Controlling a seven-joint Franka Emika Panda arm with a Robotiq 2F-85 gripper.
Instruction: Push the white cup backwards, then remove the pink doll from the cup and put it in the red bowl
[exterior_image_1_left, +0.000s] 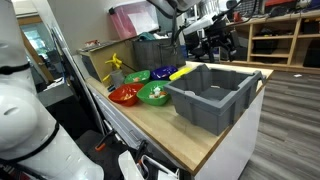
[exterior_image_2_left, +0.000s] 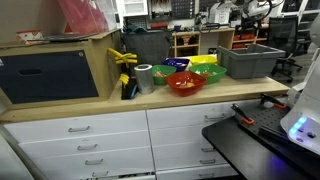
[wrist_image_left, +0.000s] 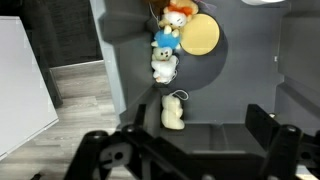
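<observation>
The white cup (exterior_image_2_left: 145, 77) stands on the tabletop (exterior_image_2_left: 60, 108) near the red bowl (exterior_image_2_left: 185, 84); my end effector (wrist_image_left: 185, 150) is spread apart, empty, facing plush toys (wrist_image_left: 165, 65).

in both exterior views: one red bowl (exterior_image_2_left: 186, 88), two green bowls (exterior_image_1_left: 137, 76) (exterior_image_1_left: 158, 101), one blue bowl (exterior_image_2_left: 178, 66), one grey bin (exterior_image_1_left: 212, 98). in the wrist view: four small soft toys (wrist_image_left: 163, 66), one yellow disc (wrist_image_left: 200, 35).

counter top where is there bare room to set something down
Bare wood runs along the front edge of the counter, before the white cup and red bowl, and at the near end beyond the grey bin in an exterior view. Crowded: red bowl, green bowl and bin sit packed together.
</observation>
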